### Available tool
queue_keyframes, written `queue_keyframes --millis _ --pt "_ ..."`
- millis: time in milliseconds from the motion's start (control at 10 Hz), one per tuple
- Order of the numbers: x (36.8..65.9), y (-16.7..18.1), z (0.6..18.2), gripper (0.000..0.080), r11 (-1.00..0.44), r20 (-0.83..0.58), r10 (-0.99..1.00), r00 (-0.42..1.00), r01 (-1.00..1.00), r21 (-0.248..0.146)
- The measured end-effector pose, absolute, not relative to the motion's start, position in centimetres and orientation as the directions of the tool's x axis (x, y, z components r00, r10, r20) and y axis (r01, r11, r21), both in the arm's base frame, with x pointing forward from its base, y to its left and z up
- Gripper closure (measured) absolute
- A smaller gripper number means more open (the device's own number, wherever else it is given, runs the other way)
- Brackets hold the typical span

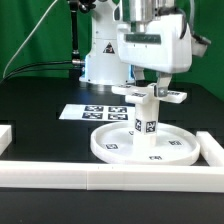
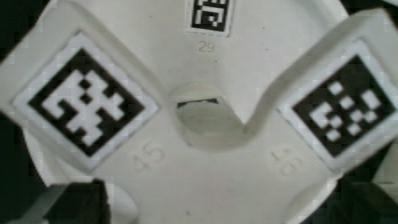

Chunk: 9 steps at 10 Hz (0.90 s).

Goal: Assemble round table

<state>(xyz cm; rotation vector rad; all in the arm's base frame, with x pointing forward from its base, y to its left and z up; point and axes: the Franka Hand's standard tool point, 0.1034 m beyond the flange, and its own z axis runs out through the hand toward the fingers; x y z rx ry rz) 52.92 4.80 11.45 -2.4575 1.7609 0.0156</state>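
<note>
The large round disc [image 1: 112,143] lies flat on the black table. The short cylindrical leg [image 1: 146,125] stands upright at its middle. The cross-shaped base piece [image 1: 172,97] sits level on top of the leg. My gripper [image 1: 150,86] comes straight down onto it and is opening around one arm of the cross. In the wrist view the cross-shaped base piece [image 2: 196,150] fills the picture, with two tagged arms and part of the leg between them. The dark fingers [image 2: 75,205] flank the white arm at my gripper [image 2: 217,205]. The leg and disc are partly hidden there.
The marker board [image 1: 88,112] lies behind the disc toward the exterior view's left. Long white border rails run along the front [image 1: 90,176], the left [image 1: 6,138] and the right [image 1: 211,149]. The robot's base [image 1: 100,60] stands at the back.
</note>
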Motion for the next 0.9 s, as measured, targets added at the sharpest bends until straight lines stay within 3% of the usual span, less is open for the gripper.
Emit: queue_keyframes --millis 300,600,900 --pt "53.0 5.3 11.6 0.0151 -0.379 -0.075 -0.919 0.387 -0.92 -0.099" --pt "53.1 5.1 11.5 0.0151 -0.704 -0.038 -0.703 0.71 -0.702 -0.111" --pt "54.4 4.9 11.5 0.0151 -0.906 -0.001 -0.408 0.913 -0.406 -0.117"
